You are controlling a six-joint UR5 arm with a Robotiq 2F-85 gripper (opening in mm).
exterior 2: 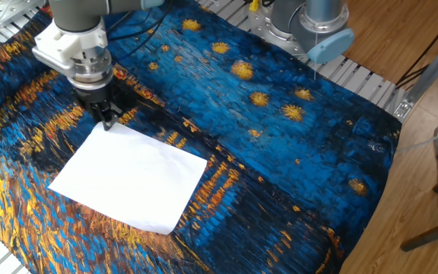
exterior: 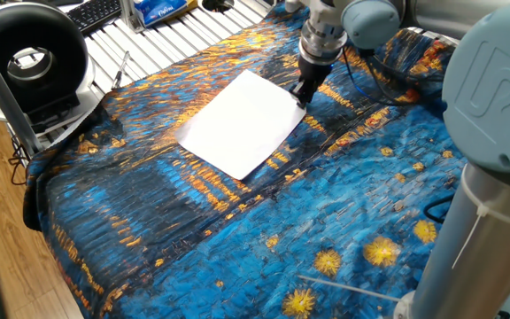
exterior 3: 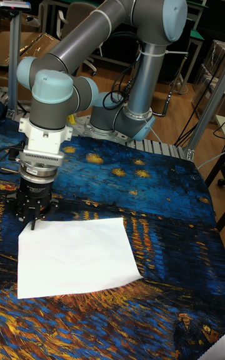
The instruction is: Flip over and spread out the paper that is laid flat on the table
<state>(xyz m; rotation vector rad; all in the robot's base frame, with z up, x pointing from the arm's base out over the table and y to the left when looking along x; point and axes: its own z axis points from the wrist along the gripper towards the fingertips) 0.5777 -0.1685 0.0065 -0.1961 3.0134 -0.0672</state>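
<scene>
Embossed UR logo on the robot arm's grey joint cap, no other legible text

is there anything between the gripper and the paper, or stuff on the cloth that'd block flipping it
Nothing visible stands in the way. The gripper is right at one corner of the paper, with no object between them. The paper lies flat on the table, and the cloth around it shows nothing else on it.
</scene>
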